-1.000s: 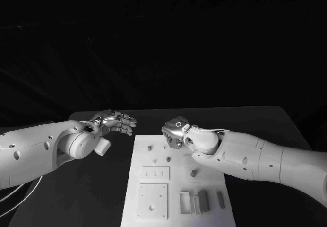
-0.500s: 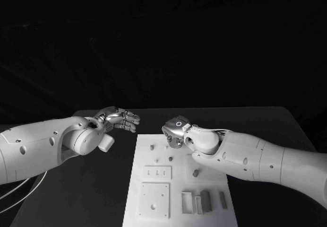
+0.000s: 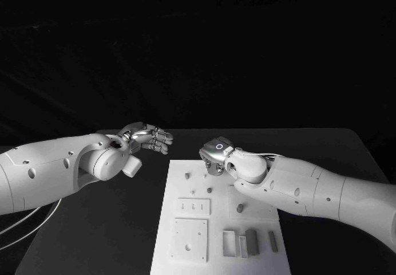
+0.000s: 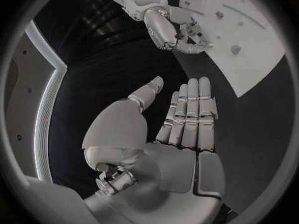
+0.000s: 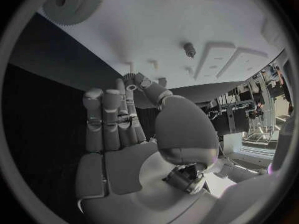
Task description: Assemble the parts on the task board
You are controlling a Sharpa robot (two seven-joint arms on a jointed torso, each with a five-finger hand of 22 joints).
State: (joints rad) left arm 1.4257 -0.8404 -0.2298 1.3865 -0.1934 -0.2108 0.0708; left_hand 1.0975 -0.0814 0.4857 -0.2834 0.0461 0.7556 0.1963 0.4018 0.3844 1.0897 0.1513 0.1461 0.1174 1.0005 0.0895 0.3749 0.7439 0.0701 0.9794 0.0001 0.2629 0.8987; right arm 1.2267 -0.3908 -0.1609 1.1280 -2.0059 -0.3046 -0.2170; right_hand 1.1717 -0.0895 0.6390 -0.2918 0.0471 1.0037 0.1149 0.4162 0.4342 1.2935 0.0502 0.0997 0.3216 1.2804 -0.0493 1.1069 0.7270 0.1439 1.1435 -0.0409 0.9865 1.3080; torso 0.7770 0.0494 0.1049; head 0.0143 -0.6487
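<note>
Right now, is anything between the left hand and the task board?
Nothing visible. The left hand hovers open over the black table just off the task board's far left corner. The right hand sits over the board's far end, its fingers pinching what looks like a small gear.

We see a black table (image 3: pixel 107 229) under a white task board (image 3: pixel 216 201). On the board the small parts (image 3: pixel 252 241) read grey, a shade darker than the plain white raised blocks (image 3: pixel 189 239) beside them. Our left hand (image 3: pixel 147 138) and right hand (image 3: pixel 213 155) are both silver, with darker grey between the finger segments, and each sits on a smooth white arm (image 3: pixel 50 172). A pale grey toothed gear (image 5: pixel 74 4) lies on the white board.
</note>
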